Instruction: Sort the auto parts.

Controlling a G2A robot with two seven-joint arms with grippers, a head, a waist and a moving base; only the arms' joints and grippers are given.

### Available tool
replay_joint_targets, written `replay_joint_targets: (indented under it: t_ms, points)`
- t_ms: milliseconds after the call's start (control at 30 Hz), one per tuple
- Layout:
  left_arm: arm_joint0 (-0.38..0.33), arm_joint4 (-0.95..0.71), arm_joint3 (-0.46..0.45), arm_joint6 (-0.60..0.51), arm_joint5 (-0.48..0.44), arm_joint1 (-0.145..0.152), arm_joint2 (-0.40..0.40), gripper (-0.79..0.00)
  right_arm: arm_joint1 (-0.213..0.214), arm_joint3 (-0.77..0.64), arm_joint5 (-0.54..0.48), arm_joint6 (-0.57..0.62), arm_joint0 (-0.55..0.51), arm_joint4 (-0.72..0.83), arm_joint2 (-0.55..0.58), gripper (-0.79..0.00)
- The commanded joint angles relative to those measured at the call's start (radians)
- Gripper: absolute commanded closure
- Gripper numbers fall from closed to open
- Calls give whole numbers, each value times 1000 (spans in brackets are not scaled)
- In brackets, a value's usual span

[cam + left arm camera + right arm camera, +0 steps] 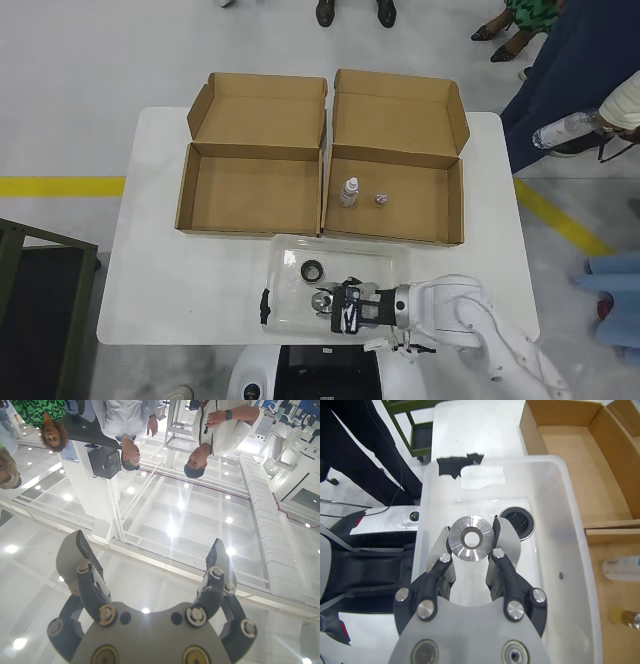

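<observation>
Between the right gripper's [470, 540] fingers sits a hollow metal cylinder [471, 541], seen end-on. It is pinched from both sides, and the jaws are drawn in to the cylinder's width. It hangs above the floor of the clear bin [571, 505]. Seen from above, the gripper [335, 303] covers part of the cylinder [321, 300].

Just past one fingertip a black ring [518, 522] lies flat on the bin floor, its near edge hidden behind that finger. Farther ahead, on the bin's far wall, are torn black tape [456, 465] and a white label [482, 478].

Off to the gripper's side, beyond the bin, stands an open box [582, 457]. A second box [602, 555] beside it holds a bottle [620, 567], cut off at the frame edge. It also holds a yellowish thing [623, 617], too blurred to name.

The left gripper [148, 537] points up at the ceiling, jaws spread wide with nothing between them. Where it stands relative to the bin cannot be told.
</observation>
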Motion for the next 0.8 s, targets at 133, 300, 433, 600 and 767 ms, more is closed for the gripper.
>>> replay_joint_targets:
  t_ms: [133, 300, 433, 600, 767]
  points:
    - [0, 0, 0, 0, 0, 0, 0, -785, -6, -27, 37, -100, 15, 106, 11, 0]
    - [0, 0, 0, 0, 0, 0, 0, -785, -14, -26, 83, -203, 35, 143, 18, 0]
    - [0, 0, 0, 0, 0, 0, 0, -785, -18, -22, 125, -292, 34, 161, 41, 0]
    - [0, 0, 0, 0, 0, 0, 0, -785, -19, -24, 175, -413, 3, 183, 93, 0]
    - [0, 0, 0, 0, 0, 0, 0, -785, -19, -38, 201, -535, -46, 211, 146, 0]
